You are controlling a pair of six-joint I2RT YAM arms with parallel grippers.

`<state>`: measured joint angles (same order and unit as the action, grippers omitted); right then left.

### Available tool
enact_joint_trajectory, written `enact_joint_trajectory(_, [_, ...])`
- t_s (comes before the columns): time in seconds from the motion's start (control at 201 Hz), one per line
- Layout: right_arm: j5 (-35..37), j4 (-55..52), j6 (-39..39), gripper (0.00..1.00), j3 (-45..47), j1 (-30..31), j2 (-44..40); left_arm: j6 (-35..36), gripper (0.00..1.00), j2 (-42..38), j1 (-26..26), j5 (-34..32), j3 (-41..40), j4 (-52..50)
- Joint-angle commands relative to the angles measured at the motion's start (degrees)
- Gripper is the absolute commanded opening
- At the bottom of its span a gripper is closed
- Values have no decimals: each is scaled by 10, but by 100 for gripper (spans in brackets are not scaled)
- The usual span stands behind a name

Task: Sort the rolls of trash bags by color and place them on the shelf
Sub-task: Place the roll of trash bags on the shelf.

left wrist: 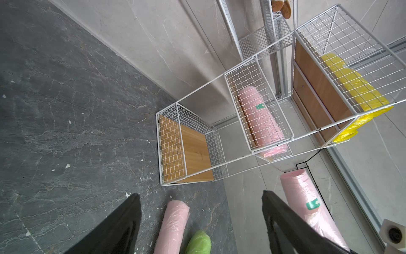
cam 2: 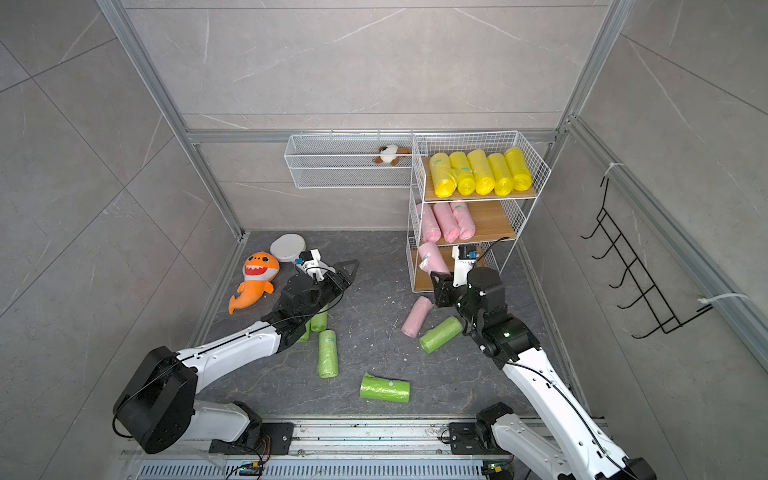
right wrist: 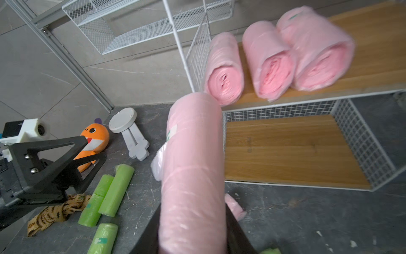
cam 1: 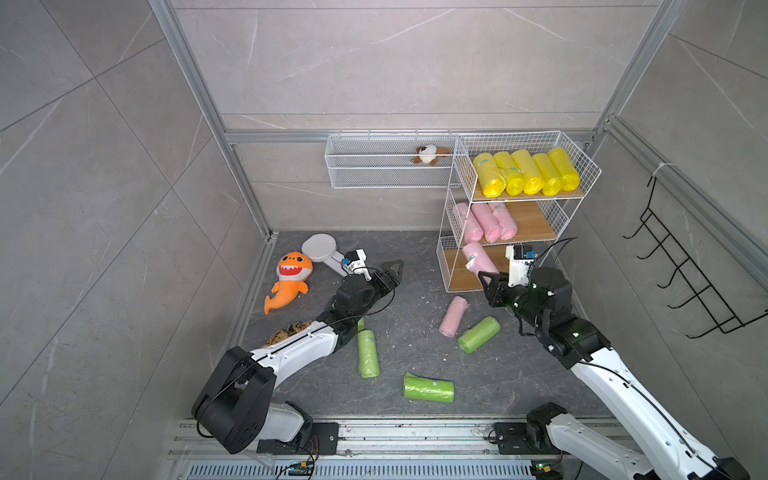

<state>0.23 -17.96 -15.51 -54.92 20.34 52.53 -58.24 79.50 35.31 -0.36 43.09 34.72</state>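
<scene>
1. Your right gripper [cam 1: 486,279] is clamped on the near end of a pale pink soft plastic roll of trash bags [right wrist: 193,165]. The roll points toward 12 o'clock, its far tip just before the front left post of the tall white wire-mesh shelf with wooden boards [cam 1: 536,224]. If you push straight on, the tip may strike that post or the mesh side.
2. Three more pale pink rolls [cam 1: 486,222] fill the 9 o'clock half of the middle board, and the bare wood lies toward 3 o'clock. If you enter too far left, you shove them, and their front ends sit at the board's edge.
3. You grip a soft roll at one end only, so it may sag or slip and land on the empty bottom board.
4. Your left gripper [left wrist: 201,195] stands wide open and empty, at 9 o'clock of the shelf and well apart from it. Two light green plastic rolls [right wrist: 109,193] lie under that arm, and a low sweep would scatter them.
</scene>
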Motion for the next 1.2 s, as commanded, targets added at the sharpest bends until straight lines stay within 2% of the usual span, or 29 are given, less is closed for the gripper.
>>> enact_joint_trajectory(0.0, [8,-82,50,30,-60,-34,-18,21,88,5,-2,21,17,0])
enact_joint_trajectory(0.119, [-6,-130,68,30,-108,-85,-2,22,88,12,-2,37,24,2])
enact_joint_trajectory(0.239, [-55,-150,73,30,-145,-150,30,38,88,20,0,65,41,-6])
enact_joint_trajectory(0.468, [-156,-117,69,30,-165,-280,81,66,88,30,8,105,69,-28])
enact_joint_trajectory(0.567, [-192,-86,62,30,-164,-317,106,66,88,35,10,117,73,-33])
enact_joint_trajectory(0.881, [-206,29,71,30,-149,-328,166,64,88,49,11,133,80,-34])
enact_joint_trajectory(1.194, [-193,89,74,30,-149,-328,213,58,88,60,16,140,87,-33])
